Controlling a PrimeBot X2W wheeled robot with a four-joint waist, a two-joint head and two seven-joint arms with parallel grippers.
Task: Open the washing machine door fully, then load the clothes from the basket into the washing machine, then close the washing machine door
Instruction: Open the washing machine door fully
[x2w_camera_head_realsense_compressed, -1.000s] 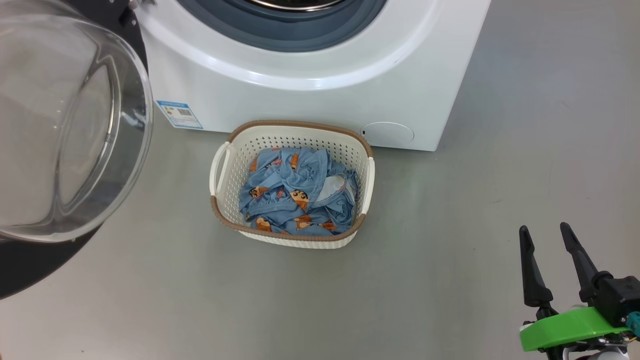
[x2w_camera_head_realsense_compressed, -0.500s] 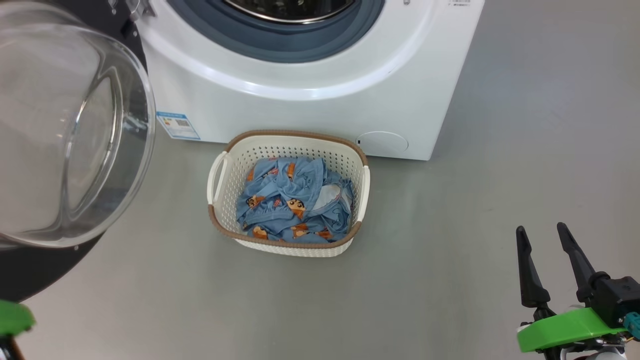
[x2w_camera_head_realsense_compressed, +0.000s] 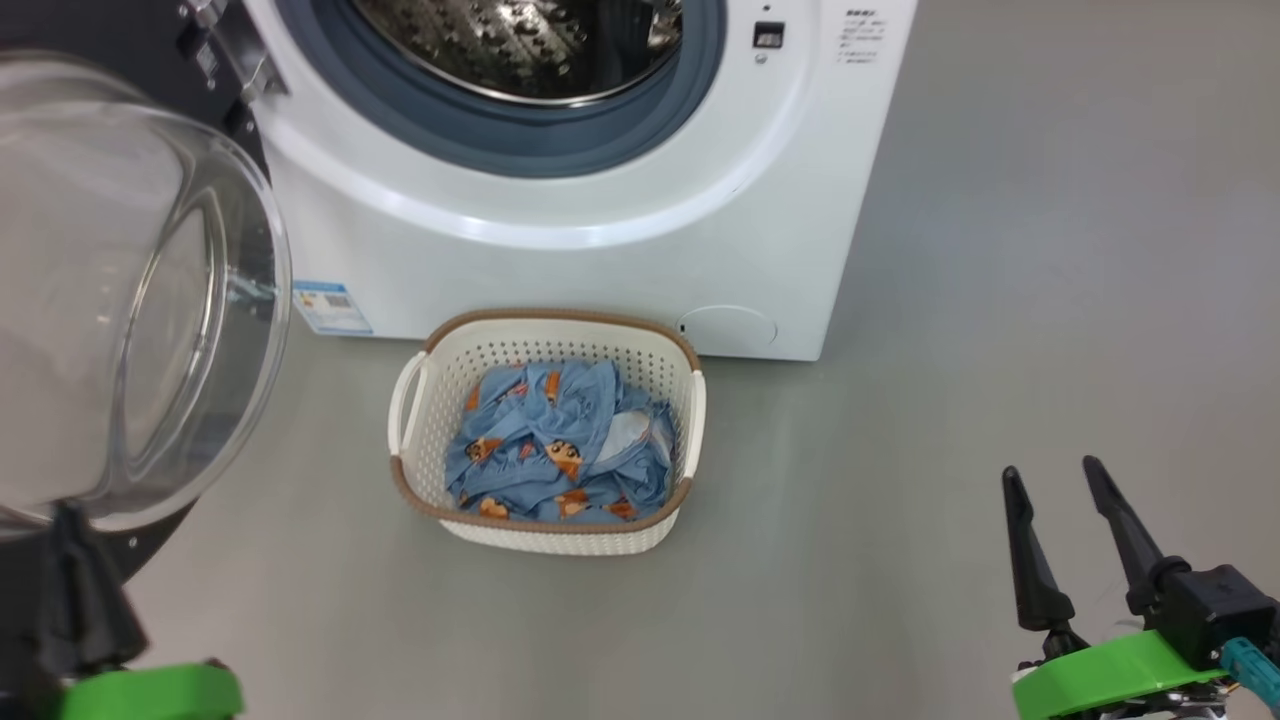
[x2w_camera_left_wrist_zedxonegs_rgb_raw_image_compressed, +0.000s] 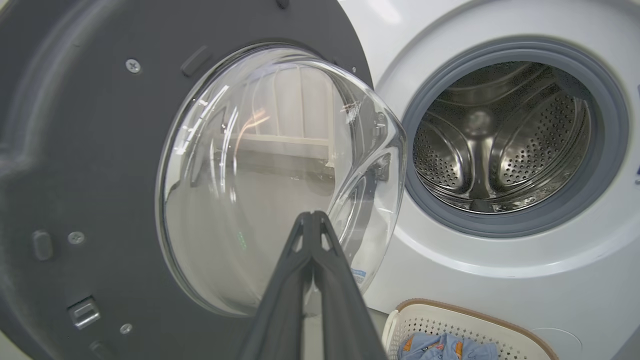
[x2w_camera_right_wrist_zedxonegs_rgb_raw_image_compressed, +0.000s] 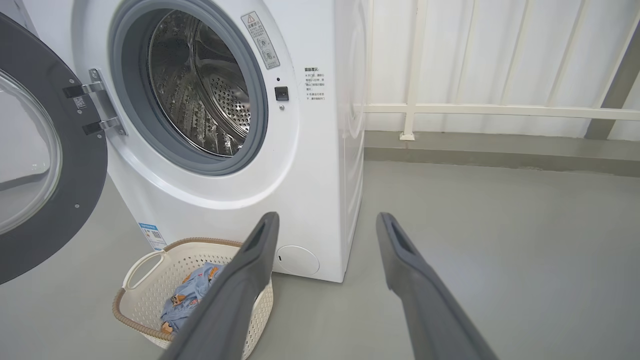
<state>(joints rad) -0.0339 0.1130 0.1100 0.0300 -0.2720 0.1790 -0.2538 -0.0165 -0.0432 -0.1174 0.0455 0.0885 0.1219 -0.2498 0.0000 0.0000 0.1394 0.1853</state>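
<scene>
1. Head camera is tilting up versus a second ago: the whole scene is sliding down, more of the steel perforated drum (x2w_camera_head_realsense_compressed: 520, 45) is showing, and floor items are shifting down too. The left gripper (x2w_camera_left_wrist_zedxonegs_rgb_raw_image_compressed: 312, 222) is coming into head view at 7 o'clock.
2. Large round glossy black washing machine door (x2w_camera_left_wrist_zedxonegs_rgb_raw_image_compressed: 90, 150) is standing swung wide at 9 o'clock; I judge it fully open.
3. Left gripper fingers are pressing together, empty, pointing at the door's clear glass bowl (x2w_camera_head_realsense_compressed: 120, 300); contact, can't tell.
4. At 4 o'clock the right gripper (x2w_camera_head_realsense_compressed: 1050, 470) is hanging spread wide, empty.
5. Small cream-white perforated plastic basket (x2w_camera_head_realsense_compressed: 560, 318) is sitting on the grey floor (x2w_camera_head_realsense_compressed: 900, 400) at 6 o'clock, just beside the big white front-loading washing machine (x2w_camera_head_realsense_compressed: 600, 260). Soft light-blue cartoon-print clothes (x2w_camera_head_realsense_compressed: 555, 450) are all lying inside.
6. Opening is wrapping up and loading isn't starting yet. Next: reaching into the basket, pinching a thick fold, lifting clear of the rim, carrying to 12 o'clock into the drum.
</scene>
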